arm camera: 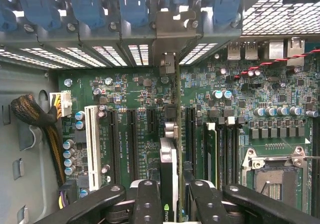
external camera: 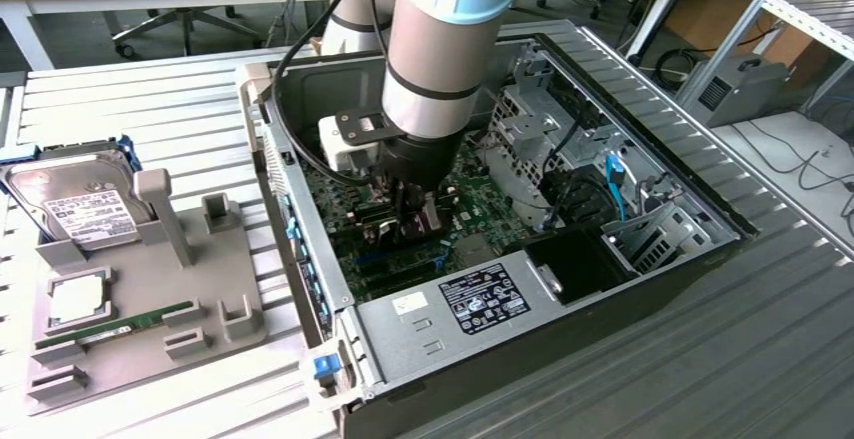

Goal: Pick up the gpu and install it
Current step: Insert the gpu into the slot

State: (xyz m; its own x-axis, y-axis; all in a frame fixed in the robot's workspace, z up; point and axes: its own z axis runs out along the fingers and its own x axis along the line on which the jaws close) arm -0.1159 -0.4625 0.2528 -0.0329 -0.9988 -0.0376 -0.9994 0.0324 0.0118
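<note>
The gpu (arm camera: 169,169) is a thin black card seen edge-on in the wrist view. It stands upright over the green motherboard (arm camera: 135,88), and its pale metal bracket (arm camera: 167,48) reaches the case's rear slot openings. My gripper (arm camera: 172,204) is shut on it, with a black finger (arm camera: 147,204) on each side. In the exterior view the gripper (external camera: 407,214) hangs inside the open computer case (external camera: 441,359), low over the expansion slots, with the gpu (external camera: 424,225) dark between the fingers. How deep the card sits in a slot is hidden.
A white PCI slot (arm camera: 91,139), black slots and the CPU socket (arm camera: 272,176) flank the card. Blue slot latches (arm camera: 85,3) line the case rear. Drive cages and cables (external camera: 574,159) fill the exterior view's right of the case. A grey holder (external camera: 200,289) outside carries a hard drive (external camera: 83,209) and a RAM stick (external camera: 114,327).
</note>
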